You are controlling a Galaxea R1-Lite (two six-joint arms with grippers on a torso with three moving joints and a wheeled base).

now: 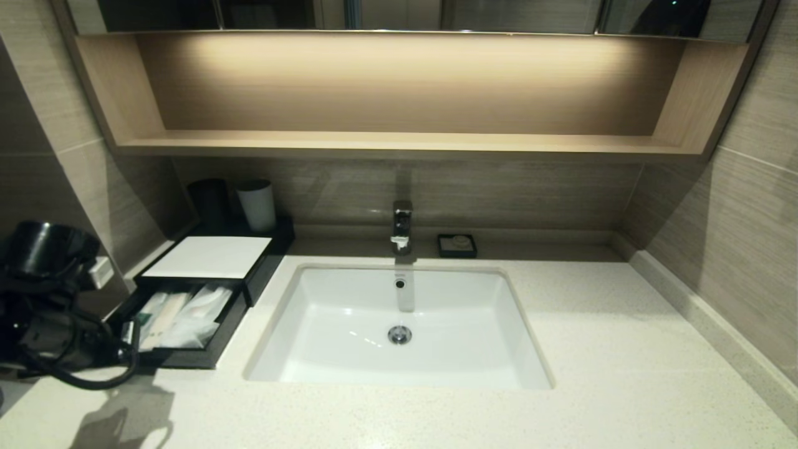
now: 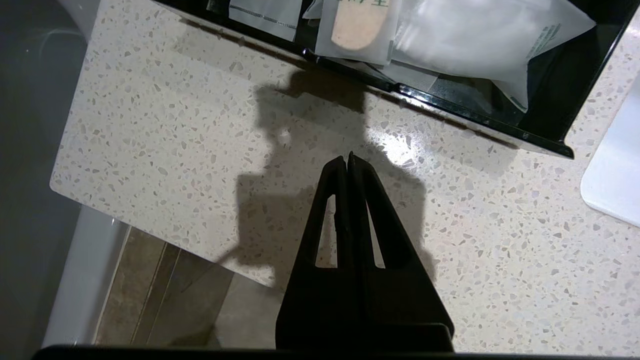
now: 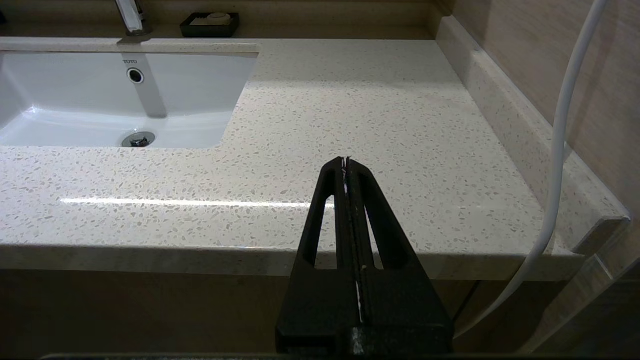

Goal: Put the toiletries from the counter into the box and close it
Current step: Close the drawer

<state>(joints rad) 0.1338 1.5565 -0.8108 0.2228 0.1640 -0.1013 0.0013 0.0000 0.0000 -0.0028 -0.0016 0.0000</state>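
Speckled cream counter (image 1: 623, 349) fills the view, tiled walls behind and a lit wooden shelf (image 1: 399, 140) running above. Over at the far left, the left arm (image 1: 50, 293) sits at the frame's edge, and the left gripper (image 2: 347, 159) hangs above bare stone on the near side of the box, fingers pressed tight together, nothing between them. Just beyond those tips is the box (image 1: 209, 255), black with its flat white top, and the drawer tray (image 1: 181, 358) is pulled out toward the near edge. Inside that tray lie the toiletries (image 1: 181, 315), pale wrapped packets overlapping one another; from the left wrist camera one shows a tan rounded piece behind its wrapper. Behind the box stand a black cup (image 1: 209, 201) and a white cup (image 1: 257, 204). Moving right, the white sink basin (image 1: 399, 324) is set into the stone, the faucet (image 1: 402, 226) at its far rim, and a small black dish (image 1: 457, 245) just right of that. Further right, the right gripper (image 3: 346, 160) hovers off the counter's near edge, fingers closed on nothing, with a white cable (image 3: 560, 150) hanging beside it.
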